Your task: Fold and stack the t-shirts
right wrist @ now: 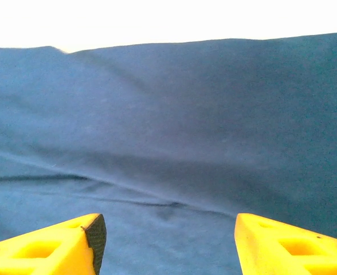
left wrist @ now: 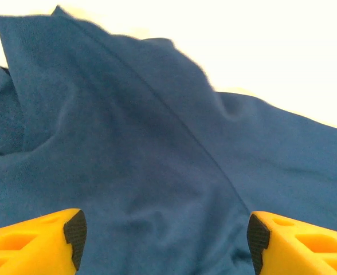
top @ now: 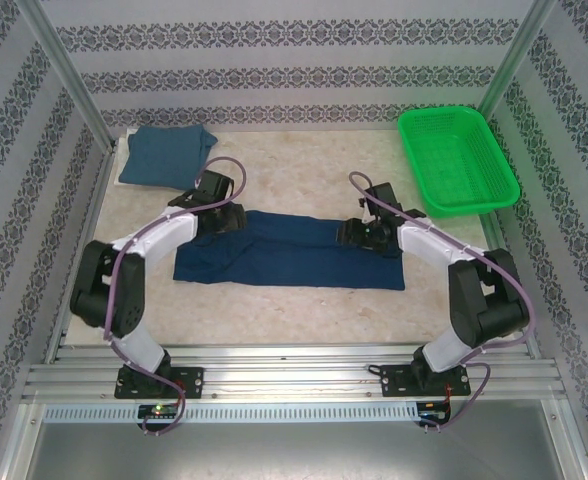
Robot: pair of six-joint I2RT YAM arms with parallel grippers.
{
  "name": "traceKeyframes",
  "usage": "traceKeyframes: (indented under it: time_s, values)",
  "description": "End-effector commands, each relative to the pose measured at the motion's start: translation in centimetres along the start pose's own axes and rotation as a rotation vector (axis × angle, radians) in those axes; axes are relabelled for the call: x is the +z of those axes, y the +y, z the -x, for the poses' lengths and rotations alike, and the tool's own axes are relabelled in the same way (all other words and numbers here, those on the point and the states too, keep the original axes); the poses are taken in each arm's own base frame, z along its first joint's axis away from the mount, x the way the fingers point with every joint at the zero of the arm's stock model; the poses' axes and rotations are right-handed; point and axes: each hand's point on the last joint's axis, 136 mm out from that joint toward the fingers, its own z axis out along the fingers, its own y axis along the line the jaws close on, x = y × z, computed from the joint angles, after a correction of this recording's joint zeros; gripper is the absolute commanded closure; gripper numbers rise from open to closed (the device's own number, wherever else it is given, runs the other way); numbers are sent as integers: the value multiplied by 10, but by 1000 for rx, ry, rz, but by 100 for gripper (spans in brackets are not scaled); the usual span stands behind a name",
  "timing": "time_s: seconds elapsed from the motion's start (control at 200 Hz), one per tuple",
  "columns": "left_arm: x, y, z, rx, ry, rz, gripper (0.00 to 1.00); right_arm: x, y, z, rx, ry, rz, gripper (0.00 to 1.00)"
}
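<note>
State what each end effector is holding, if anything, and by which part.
Nothing is held: the left end effector and right end effector both stand open over the navy t-shirt.

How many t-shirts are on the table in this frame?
2. A dark navy shirt lies as a long strip across the middle of the table; a teal-blue shirt sits folded at its far left corner. Folded layers could hide another.

Left tool [left wrist: 167, 236] and right tool [right wrist: 168, 234] agape.
</note>
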Motion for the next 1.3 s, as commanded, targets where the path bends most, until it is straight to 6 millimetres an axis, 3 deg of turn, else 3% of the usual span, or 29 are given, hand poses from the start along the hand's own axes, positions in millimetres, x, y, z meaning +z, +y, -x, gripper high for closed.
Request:
traceKeyframes:
  time_s: [0.0,0.175,0.36,0.515,0.929,1.019,1.119,1.294]
  values:
    - [25,26,11,-76,-30,71,31,7,-27,-1,64,30,-120,38]
    - [48,50,15,-66,28,180,36,18,-45,-15,94,91,-189,39]
    - [73,67,26,-38,82,253,32,14,-70,-44,116,153,-272,39]
    - [80,76,43,-15,68,294,26,5,-81,-63,104,184,-314,39]
    - [119,43,72,67,140,232,24,-16,-65,-142,2,273,-371,41]
    - [122,27,80,100,132,199,23,-23,-66,-156,-8,270,-388,41]
    - [129,-8,87,161,137,126,22,-27,-55,-171,-10,275,-347,40]
    - [139,-60,100,228,135,30,17,-46,-24,-165,-45,222,-269,38]
